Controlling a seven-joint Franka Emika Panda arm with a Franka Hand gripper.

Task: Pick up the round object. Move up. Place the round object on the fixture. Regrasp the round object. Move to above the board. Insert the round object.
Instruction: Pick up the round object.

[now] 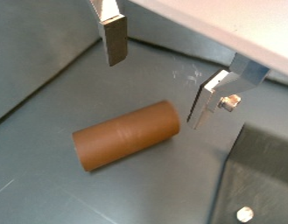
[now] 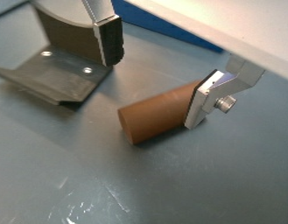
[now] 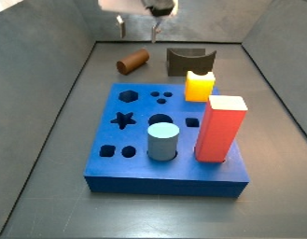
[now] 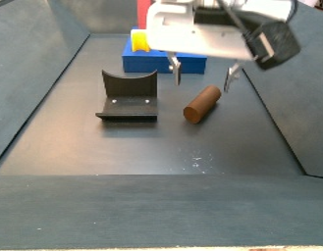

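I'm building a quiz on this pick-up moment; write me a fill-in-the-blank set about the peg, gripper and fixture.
1. The round object lies on its ____ on the floor.
2. The gripper hangs above it with its jaws ____.
3. The fixture holds ____ in its notch.
4. On the board, the tallest block is ____.

Missing words: side; open; nothing; red

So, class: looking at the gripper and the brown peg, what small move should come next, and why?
Probably lower straight down. The gripper hangs open above the round object, which lies flat on the floor beside the fixture, its fingers either side of it but not yet around it.
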